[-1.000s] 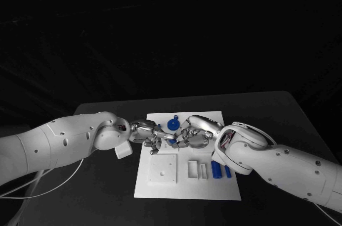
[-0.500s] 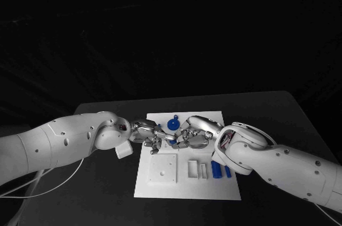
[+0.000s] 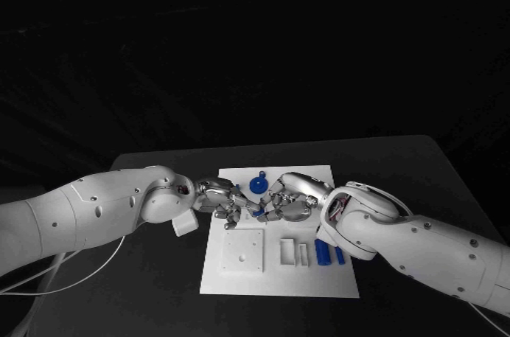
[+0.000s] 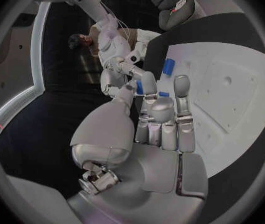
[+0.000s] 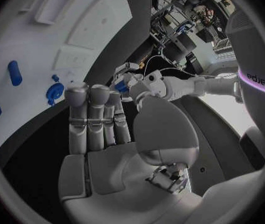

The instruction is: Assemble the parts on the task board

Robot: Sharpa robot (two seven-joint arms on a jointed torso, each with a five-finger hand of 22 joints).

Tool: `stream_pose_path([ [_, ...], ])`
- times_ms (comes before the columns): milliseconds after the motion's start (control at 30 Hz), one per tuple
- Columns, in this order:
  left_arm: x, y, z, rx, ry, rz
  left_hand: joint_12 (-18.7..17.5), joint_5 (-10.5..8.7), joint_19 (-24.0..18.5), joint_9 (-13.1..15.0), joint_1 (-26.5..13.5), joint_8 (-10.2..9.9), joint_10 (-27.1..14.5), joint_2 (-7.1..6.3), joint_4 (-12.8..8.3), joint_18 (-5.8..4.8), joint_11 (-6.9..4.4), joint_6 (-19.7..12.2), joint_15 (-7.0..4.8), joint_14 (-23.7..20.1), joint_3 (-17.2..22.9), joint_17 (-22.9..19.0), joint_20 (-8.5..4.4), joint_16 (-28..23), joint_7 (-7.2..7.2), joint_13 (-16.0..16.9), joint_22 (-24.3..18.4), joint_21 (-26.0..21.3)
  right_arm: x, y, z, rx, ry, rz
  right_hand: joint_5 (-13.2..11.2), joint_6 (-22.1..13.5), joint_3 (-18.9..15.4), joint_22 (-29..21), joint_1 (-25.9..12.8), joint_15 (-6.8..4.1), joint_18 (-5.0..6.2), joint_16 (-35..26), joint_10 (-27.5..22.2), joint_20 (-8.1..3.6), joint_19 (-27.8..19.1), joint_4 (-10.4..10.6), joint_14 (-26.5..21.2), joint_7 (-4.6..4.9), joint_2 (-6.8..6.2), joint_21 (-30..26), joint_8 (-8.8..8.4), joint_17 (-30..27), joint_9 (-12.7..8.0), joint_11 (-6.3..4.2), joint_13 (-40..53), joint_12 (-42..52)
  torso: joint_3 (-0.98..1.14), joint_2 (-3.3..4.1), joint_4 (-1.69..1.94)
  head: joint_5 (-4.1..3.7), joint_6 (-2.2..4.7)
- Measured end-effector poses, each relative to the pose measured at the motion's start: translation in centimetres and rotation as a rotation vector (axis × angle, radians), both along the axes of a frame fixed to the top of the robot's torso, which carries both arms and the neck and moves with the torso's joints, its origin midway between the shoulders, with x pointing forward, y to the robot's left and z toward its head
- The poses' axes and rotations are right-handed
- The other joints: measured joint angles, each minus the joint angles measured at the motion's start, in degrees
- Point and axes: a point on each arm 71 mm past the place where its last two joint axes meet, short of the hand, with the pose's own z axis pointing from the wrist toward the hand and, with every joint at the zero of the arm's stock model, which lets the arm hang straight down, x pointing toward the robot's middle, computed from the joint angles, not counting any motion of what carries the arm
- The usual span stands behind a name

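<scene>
Small blue part (image 3: 257, 212) pinched between both robot hands above the task board (image 3: 239, 278) middle; its axis can't be told. Left robot hand (image 3: 220, 199) and right robot hand (image 3: 285, 202) meet fingertip to fingertip on it. Two blue cylinders (image 3: 329, 253) lie lengthwise near the board's right edge. Round blue part (image 3: 259, 182) sits at far end. Board lies on the black desk (image 3: 404, 160). "sharpa" reads on the arm in the right wrist view.

A black table (image 3: 425, 175) — matte, with rounded far corners — stands against a dark backdrop; at its left edge hangs what looks like white cable (image 3: 64, 274).
</scene>
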Motion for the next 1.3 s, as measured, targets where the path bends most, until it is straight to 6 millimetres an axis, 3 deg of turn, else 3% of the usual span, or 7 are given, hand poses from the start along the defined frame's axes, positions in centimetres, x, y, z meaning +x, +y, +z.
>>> stream_pose_path([
  [333, -0.04, -0.04, -0.04, -0.006, 0.005, 0.009, 0.00, 1.66, -0.22, 5.76, -1.97, 0.03, -0.11, 1.97, -0.45, 0.00, 0.12, -1.09, 0.06, 0.14, 2.63, -0.28, -0.22, 0.00, 0.14, -0.08, -0.01, 0.66, 0.11, 0.15, -0.08, -0.007, -0.003, -0.011, 0.00, 0.18, -0.02, 0.00, 0.00, 0.00, 0.00, 0.00, 0.00, 0.00, 0.00, -0.02, 0.00, 0.13, 0.00, 0.00, -0.01, 0.05, -0.02, 0.00, 0.09, 0.00, 0.00, 0.01, 0.01, -0.22, -0.01],
  [700, -0.10, -0.16, -0.13, -0.004, 0.004, 0.040, 0.00, 2.94, -0.22, 9.48, -2.48, -0.26, -0.19, 2.48, -0.37, -0.02, 0.20, -1.53, 0.17, 0.23, 2.72, -0.03, -0.22, 0.26, 0.18, -0.08, -0.01, 0.89, 0.15, 0.25, -0.31, -0.013, -0.002, -0.033, 0.00, 0.17, 0.18, -0.01, -0.05, -0.20, 0.00, 0.00, 0.11, 0.00, 0.00, 0.18, 0.21, 0.14, -0.05, 0.22, 0.10, 0.05, 0.00, -0.11, 0.08, 0.00, 0.01, 0.02, 0.01, -0.28, 0.03],
  [833, -0.11, -0.24, -0.15, 0.001, 0.000, 0.059, 0.24, 7.89, -0.22, 9.92, -2.47, -0.12, -0.20, 2.47, -0.37, -0.02, 0.21, -1.35, 0.15, 0.27, 2.72, 0.19, -0.22, 0.26, 0.35, -0.03, -0.01, 1.30, 0.14, 0.22, -0.42, -0.013, -0.006, -0.048, -0.04, 0.28, 0.53, -0.01, 0.03, -0.20, 0.00, 0.00, 0.22, 0.00, 0.00, 0.53, 0.21, 0.03, 0.03, 0.23, 0.10, 0.04, 0.00, -0.22, 0.08, 0.00, 0.02, 0.01, -0.01, -0.30, 0.04],
  [900, -0.09, -0.28, -0.15, 0.005, -0.003, 0.071, 0.74, 7.91, -0.22, 9.93, -2.32, -0.12, -0.12, 2.28, -0.52, -0.03, 0.29, -1.05, -0.03, 0.66, 2.57, 0.36, -0.22, 0.26, 0.65, 0.00, -0.01, 1.32, 0.13, 0.21, -0.49, -0.011, -0.008, -0.059, -0.05, 0.28, 0.91, -0.01, 0.03, -0.20, 0.00, 0.00, 0.23, 0.00, 0.00, 0.70, 0.21, 0.02, 0.03, 0.23, 0.08, 0.04, 0.00, -0.23, 0.01, 0.00, 0.02, 0.00, -0.01, -0.30, 0.04],
  [967, -0.08, -0.33, -0.15, 0.009, -0.006, 0.081, 1.13, 13.82, -0.34, 11.22, -2.79, 0.22, -0.12, 1.10, -0.52, -0.02, 0.29, -0.80, -0.19, 0.95, 2.57, 0.54, -0.34, 0.26, 0.90, -0.03, -0.02, 1.75, 0.11, 0.22, -0.53, -0.008, -0.011, -0.069, -0.05, 0.42, 1.25, -0.01, 0.03, -0.39, 0.00, 0.00, 0.43, -0.12, 0.13, 0.92, 0.39, 0.15, 0.03, 0.23, 0.05, 0.04, -0.01, -0.43, -0.02, 0.00, 0.03, 0.00, -0.04, -0.30, 0.04],
  [1033, -0.06, -0.40, -0.12, 0.012, -0.010, 0.092, 1.70, 16.88, -0.31, 13.76, -3.40, 0.27, -0.12, 0.21, -0.49, -0.03, 0.29, -0.79, -0.25, 0.90, 2.60, 0.66, -0.54, 0.49, 0.90, -0.21, -0.02, 1.90, 0.08, 0.27, -0.54, -0.004, -0.014, -0.079, 0.25, 0.57, 1.55, -0.01, 0.00, -0.39, 0.00, 0.00, 0.71, -0.21, 0.22, 1.22, 0.40, 0.08, -0.01, 0.22, 0.03, 0.04, -0.01, -0.33, -0.02, 0.00, 0.03, -0.01, -0.04, -0.35, 0.04],
  [1300, -0.05, -0.62, -0.01, 0.020, -0.025, 0.120, 2.01, 17.63, -0.52, 16.07, -2.68, 0.33, -0.13, -1.90, 0.29, -0.13, 0.28, -0.78, -0.48, 0.86, 3.37, 0.75, -0.75, 0.49, 0.89, -1.13, -0.02, 2.44, 0.04, 0.25, -0.65, 0.011, -0.020, -0.118, 0.77, 0.65, 3.27, -0.01, 0.08, -0.40, 0.00, -0.23, 0.93, -0.21, 0.22, 1.52, 0.40, 0.01, -0.99, 0.23, -0.03, 0.08, 0.00, -0.52, 0.02, 0.00, 0.03, -0.01, -0.04, -0.47, 0.04],
])
